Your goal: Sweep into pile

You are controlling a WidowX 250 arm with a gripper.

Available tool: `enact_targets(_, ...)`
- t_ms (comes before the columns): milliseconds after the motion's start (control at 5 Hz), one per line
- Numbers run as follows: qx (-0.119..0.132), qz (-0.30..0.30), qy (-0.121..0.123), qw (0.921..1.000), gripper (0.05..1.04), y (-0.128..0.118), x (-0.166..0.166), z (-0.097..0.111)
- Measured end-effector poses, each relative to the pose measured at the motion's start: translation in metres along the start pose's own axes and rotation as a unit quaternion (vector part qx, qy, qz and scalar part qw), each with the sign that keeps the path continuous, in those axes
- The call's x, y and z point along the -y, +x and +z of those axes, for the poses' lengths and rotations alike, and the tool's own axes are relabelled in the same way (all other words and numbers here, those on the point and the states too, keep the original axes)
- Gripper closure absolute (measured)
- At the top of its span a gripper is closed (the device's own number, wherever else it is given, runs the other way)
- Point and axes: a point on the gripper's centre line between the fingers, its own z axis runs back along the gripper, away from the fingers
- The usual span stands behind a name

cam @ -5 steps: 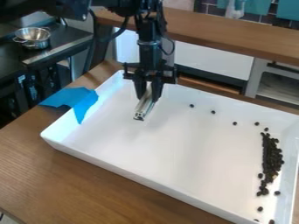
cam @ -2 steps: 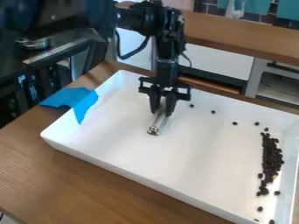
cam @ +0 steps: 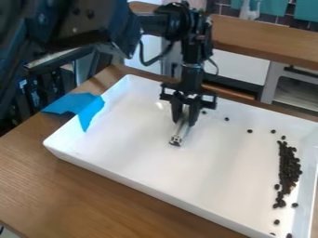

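My gripper hangs over the upper middle of the white tray, shut on a narrow metallic sweeping tool that slants down toward the tray floor. Whether the tool's tip touches the floor I cannot tell. Dark beans lie in a long heap along the tray's right side, well to the right of the gripper. Several single beans are scattered in a line between the gripper and the heap's top, and a few more lie near the lower right corner.
Blue tape is stuck over the tray's left wall and onto the wooden table. The tray's raised walls surround the beans. Behind the tray runs a wooden counter with a shelf unit beneath it.
Holding the tool, the gripper has moved right and somewhat toward the tray's front edge. More of the arm now covers the upper left. The beans lie as before.
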Motion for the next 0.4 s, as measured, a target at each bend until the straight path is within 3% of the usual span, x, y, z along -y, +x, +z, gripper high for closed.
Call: enact_targets(400,-0.005,-0.020,-0.009,0.9997,0.721,-0.016,0.042,-0.006)
